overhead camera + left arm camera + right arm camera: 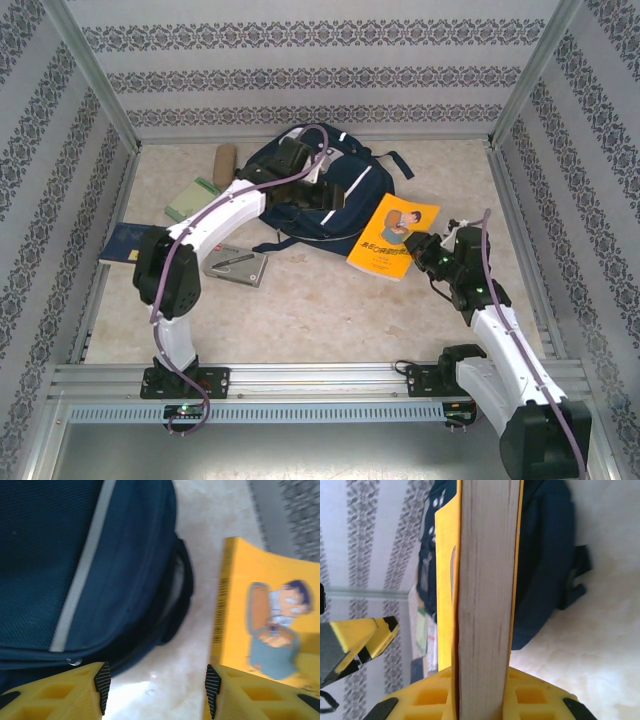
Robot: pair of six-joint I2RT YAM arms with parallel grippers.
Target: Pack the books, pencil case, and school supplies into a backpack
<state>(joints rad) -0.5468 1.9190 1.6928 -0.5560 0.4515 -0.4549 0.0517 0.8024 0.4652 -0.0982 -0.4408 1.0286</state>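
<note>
little looks packed yet. the thick orange-yellow book with a cartoon figure [395, 237] is outside the large navy fabric backpack [320, 205]. a pale green pad [192, 198], a flat navy book [125, 243] and a grey book with a dark mark lie on the beige table [330, 310], left of the backpack. the right gripper [481, 680] pinches the orange-yellow book by its page edge, and the book sits just right of the backpack. the left gripper [157, 687] hangs at the backpack's edge, jaws spread, gripping nothing.

Navy backpack [355, 195] lying slumped, orange-yellow cartoon book [393, 234] just beside it
</note>
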